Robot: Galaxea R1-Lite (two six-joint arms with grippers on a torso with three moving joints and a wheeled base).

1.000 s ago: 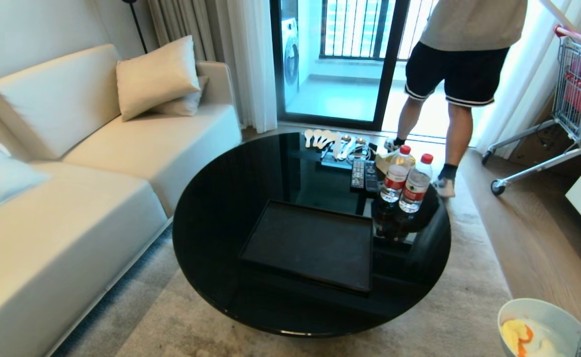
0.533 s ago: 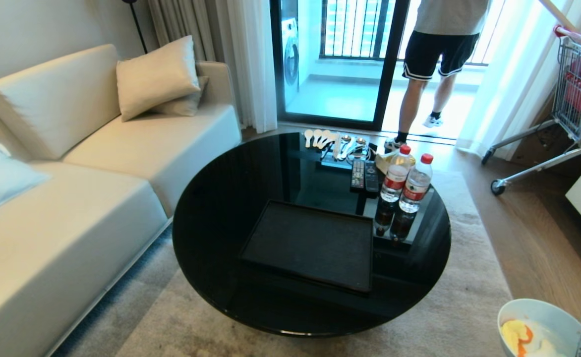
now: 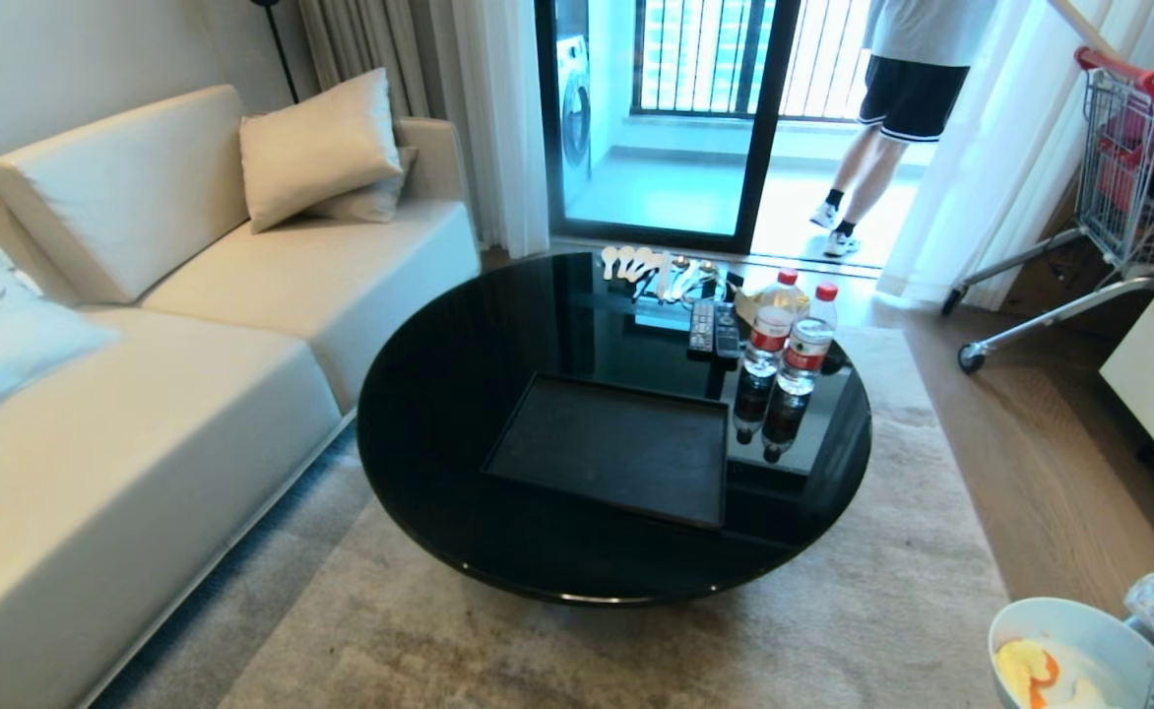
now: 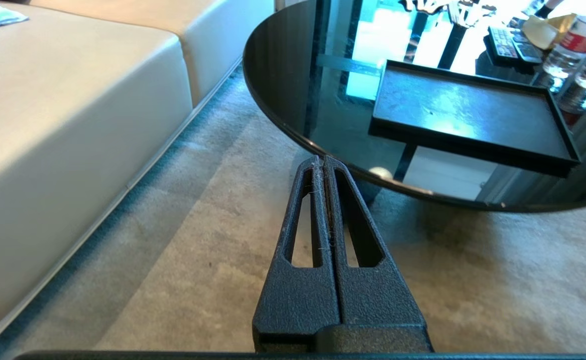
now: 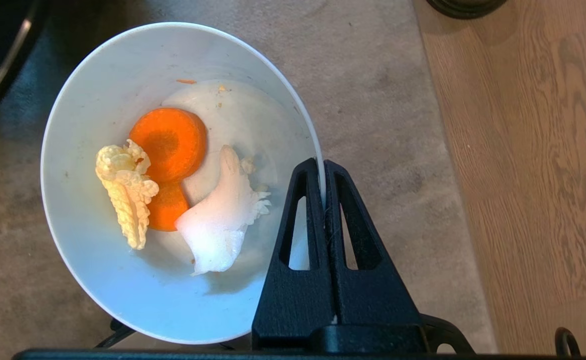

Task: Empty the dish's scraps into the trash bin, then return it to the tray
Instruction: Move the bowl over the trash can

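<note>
White dish (image 5: 123,280), orange, pale scraps (image 5: 173,190) inside

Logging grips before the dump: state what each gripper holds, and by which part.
The right gripper is shut on the dish, pinching its rim, scraps inside. The left gripper is shut on nothing, over the carpet.

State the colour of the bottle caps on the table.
Red, on both clear plastic bottles; clearest in the head view.
</note>
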